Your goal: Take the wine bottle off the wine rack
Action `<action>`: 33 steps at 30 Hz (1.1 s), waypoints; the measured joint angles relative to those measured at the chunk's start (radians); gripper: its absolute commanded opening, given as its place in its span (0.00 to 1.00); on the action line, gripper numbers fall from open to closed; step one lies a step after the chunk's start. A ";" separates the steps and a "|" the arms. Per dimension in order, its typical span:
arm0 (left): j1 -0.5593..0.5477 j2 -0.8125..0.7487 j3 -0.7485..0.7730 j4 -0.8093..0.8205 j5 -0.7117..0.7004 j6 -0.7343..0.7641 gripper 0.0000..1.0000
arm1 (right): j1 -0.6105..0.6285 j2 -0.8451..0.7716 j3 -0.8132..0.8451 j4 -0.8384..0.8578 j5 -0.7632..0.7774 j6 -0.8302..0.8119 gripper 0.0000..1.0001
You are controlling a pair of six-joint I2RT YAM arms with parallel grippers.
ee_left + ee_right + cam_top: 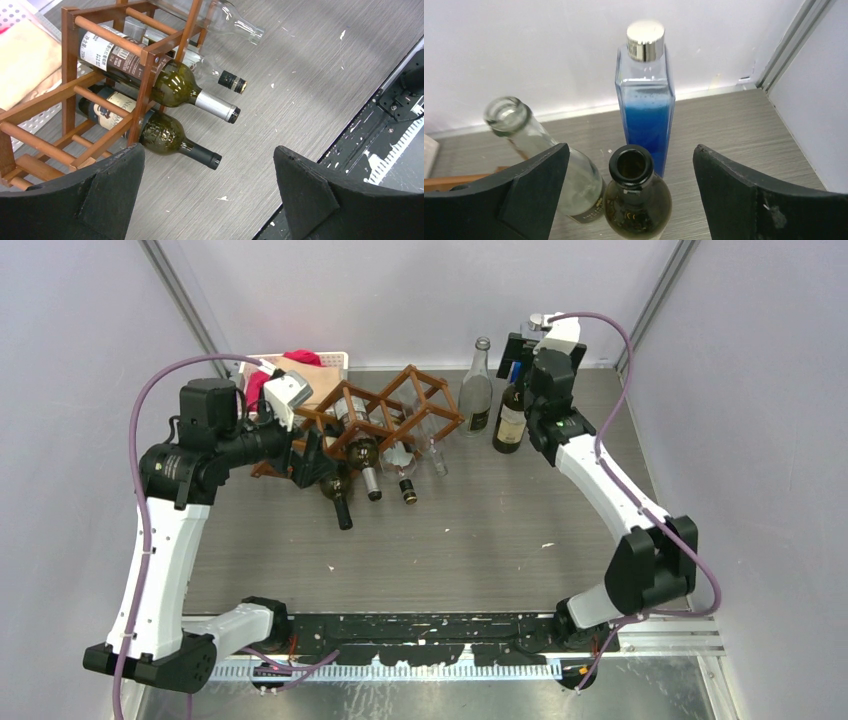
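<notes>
The left claw (207, 152) hangs released, its fingers wide apart with nothing between them, just beside the wine rack (142, 97) at the left rear of the worktop (310, 70). A dark green wine bottle (162, 135) with a black cap lies in a low cell of the rack, neck jutting out over the worktop. The right claw (631, 150) is also released and straddles the mouth of an upright dark bottle (636, 200) without touching it.
</notes>
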State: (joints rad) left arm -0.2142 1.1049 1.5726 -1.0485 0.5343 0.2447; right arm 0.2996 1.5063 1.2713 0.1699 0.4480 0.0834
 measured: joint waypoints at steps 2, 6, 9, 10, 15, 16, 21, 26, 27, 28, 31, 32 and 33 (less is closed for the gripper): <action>0.000 0.006 0.002 -0.008 -0.001 0.000 1.00 | 0.010 -0.041 0.000 -0.023 0.006 0.010 1.00; 0.000 0.019 0.007 -0.021 -0.010 0.005 1.00 | 0.060 -0.117 0.000 -0.093 0.037 0.025 1.00; 0.000 0.019 0.008 -0.026 -0.024 0.021 1.00 | 0.114 -0.173 0.000 -0.168 0.067 0.035 1.00; 0.000 0.019 0.009 -0.028 -0.030 0.026 1.00 | 0.133 -0.192 0.000 -0.195 0.077 0.040 1.00; 0.005 0.021 0.013 -0.050 -0.056 0.051 1.00 | 0.253 -0.270 0.029 -0.330 0.158 0.055 1.00; 0.007 0.021 0.013 -0.055 -0.063 0.055 1.00 | 0.284 -0.285 0.036 -0.353 0.177 0.058 1.00; 0.018 0.021 0.013 -0.072 -0.082 0.072 1.00 | 0.401 -0.334 0.097 -0.477 0.253 0.098 1.00; 0.028 0.021 0.013 -0.084 -0.095 0.088 0.97 | 0.544 -0.352 0.151 -0.586 0.330 0.159 1.00; 0.032 0.021 0.013 -0.086 -0.097 0.095 0.97 | 0.576 -0.351 0.161 -0.607 0.336 0.174 1.00; 0.034 0.021 0.013 -0.088 -0.098 0.100 0.96 | 0.602 -0.347 0.169 -0.623 0.336 0.188 1.00; 0.044 0.021 0.013 -0.094 -0.101 0.111 0.96 | 0.665 -0.321 0.187 -0.658 0.306 0.241 1.00; 0.047 0.021 0.012 -0.097 -0.105 0.115 0.96 | 0.681 -0.297 0.202 -0.674 0.278 0.266 1.00; 0.050 0.021 0.011 -0.098 -0.106 0.121 0.96 | 0.690 -0.273 0.216 -0.681 0.258 0.281 1.00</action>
State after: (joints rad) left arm -0.1638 1.1259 1.5833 -1.1469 0.4278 0.3660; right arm 0.9897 1.2335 1.4868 -0.5114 0.7063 0.3641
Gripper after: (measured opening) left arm 0.965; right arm 0.996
